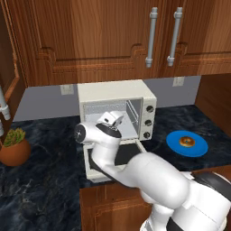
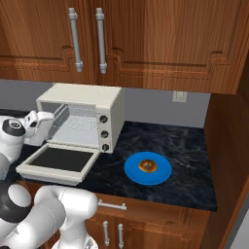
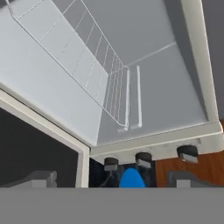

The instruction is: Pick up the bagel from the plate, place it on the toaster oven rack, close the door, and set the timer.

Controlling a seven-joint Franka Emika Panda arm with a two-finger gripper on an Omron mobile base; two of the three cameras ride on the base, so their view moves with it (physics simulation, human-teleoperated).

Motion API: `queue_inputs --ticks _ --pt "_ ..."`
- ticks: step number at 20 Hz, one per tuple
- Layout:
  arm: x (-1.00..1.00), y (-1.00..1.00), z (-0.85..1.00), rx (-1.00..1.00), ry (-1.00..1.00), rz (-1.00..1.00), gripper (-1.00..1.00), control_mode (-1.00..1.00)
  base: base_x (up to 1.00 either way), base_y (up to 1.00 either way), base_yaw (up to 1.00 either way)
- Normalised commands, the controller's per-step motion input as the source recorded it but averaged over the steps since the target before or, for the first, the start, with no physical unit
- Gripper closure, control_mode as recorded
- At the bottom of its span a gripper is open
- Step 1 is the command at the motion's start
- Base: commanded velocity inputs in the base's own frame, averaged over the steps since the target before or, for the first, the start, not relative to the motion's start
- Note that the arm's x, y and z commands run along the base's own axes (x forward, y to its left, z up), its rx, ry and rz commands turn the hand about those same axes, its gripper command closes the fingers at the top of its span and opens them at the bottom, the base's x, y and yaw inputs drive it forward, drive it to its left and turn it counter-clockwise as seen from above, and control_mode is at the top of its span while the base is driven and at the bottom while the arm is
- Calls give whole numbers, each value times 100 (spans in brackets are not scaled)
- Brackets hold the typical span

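Bagel (image 2: 148, 166) is a little golden-brown ring, sitting mid-plate (image 2: 132, 171) on the dark bench (image 2: 189, 160), right of the oven (image 2: 112, 104). Door (image 2: 58, 160) flopped down flat. Pincer (image 3: 107, 178) spread wide, holding nothing, facing the rack (image 3: 74, 52).

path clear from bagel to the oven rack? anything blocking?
Nothing visible blocks it. The door lies folded down flat, leaving the cavity open to the toaster oven rack. The bagel sits on the plate to the oven's right, with bare counter between. The gripper hangs open over the door.

White arm (image 1: 149, 173) bent forward — gripper (image 3: 109, 178) wide open, empty.
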Motion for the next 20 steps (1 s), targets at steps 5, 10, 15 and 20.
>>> queue_inputs --ticks 5,10,15,20 --pt "27 0 -22 0 0 3 -100 -100 0 0 0" --pt "32 0 -16 0 0 2 -100 -100 0 0 0" --pt "32 0 -14 -1 0 1 -100 -100 0 0 0" --pt "30 0 -16 -2 0 2 -100 -100 0 0 0"
